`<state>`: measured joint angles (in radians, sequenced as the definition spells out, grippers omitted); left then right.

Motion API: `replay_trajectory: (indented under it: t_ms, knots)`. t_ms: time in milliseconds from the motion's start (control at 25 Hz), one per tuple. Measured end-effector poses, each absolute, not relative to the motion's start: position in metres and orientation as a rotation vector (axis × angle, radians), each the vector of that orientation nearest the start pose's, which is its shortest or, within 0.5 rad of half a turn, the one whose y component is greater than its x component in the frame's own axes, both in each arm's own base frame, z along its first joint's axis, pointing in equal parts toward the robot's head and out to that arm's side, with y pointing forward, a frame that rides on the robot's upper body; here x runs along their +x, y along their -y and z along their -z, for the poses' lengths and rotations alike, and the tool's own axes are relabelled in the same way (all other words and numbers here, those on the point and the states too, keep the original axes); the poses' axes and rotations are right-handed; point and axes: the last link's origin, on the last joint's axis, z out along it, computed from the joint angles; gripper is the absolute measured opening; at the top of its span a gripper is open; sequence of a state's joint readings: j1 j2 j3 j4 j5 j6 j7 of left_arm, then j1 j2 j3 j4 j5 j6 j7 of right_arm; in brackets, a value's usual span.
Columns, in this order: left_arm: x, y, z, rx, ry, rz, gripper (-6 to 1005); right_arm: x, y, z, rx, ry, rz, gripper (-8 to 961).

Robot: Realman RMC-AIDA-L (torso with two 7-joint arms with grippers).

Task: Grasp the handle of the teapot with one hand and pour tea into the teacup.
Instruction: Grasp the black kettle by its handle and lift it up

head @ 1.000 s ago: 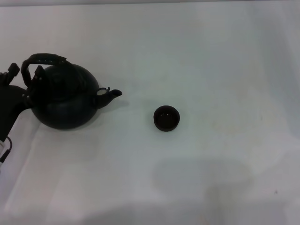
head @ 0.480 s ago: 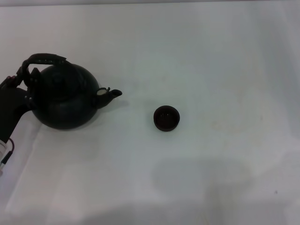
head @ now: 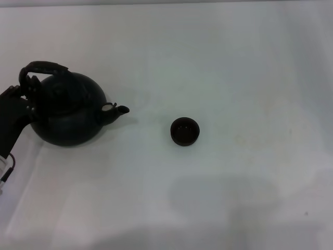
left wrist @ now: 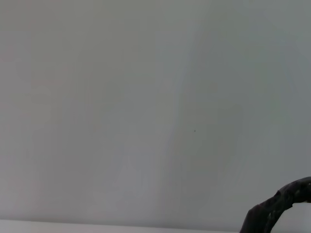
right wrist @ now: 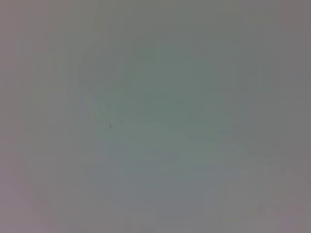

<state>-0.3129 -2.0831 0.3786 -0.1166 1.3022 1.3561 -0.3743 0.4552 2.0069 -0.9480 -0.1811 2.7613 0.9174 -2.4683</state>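
Note:
The round matte black teapot (head: 67, 112) stands at the left of the white table, its short spout (head: 120, 110) pointing right toward the teacup. Its dark arched handle (head: 44, 67) spans over the lid. My left gripper (head: 23, 91) reaches in from the left edge and is shut on the handle's left end. A dark curved piece of the handle also shows in the left wrist view (left wrist: 277, 211). The tiny dark teacup (head: 184, 131) stands upright near the table's middle, well apart from the spout. My right gripper is out of view.
The white table (head: 234, 78) stretches wide to the right and front of the teacup. My left arm's dark body (head: 9, 125) and a cable lie at the left edge. The right wrist view shows only a blank pale surface.
My left gripper closed in on the handle's left end. The teapot shifted a little to the left and its spout dipped slightly. The teacup has not moved.

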Motion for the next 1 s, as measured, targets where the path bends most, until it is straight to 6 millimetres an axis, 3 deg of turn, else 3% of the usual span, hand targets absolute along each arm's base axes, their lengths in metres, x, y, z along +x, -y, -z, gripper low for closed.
replay_trajectory:
  t_ms: [120,760,1000]
  knots:
    - [-0.355,-0.251,0.041,-1.73,0.737,0.795,115,0.386,-0.359,-0.069,-1.315,-0.91,-0.797,871]
    - [-0.343,-0.26,0.033,-1.73,0.665,0.859,116,0.387,-0.359,-0.069,-1.314,-0.914,-0.791,870]
    - [-0.336,-0.27,0.019,-1.734,0.552,0.881,116,0.389,-0.357,-0.069,-1.311,-0.917,-0.788,870]
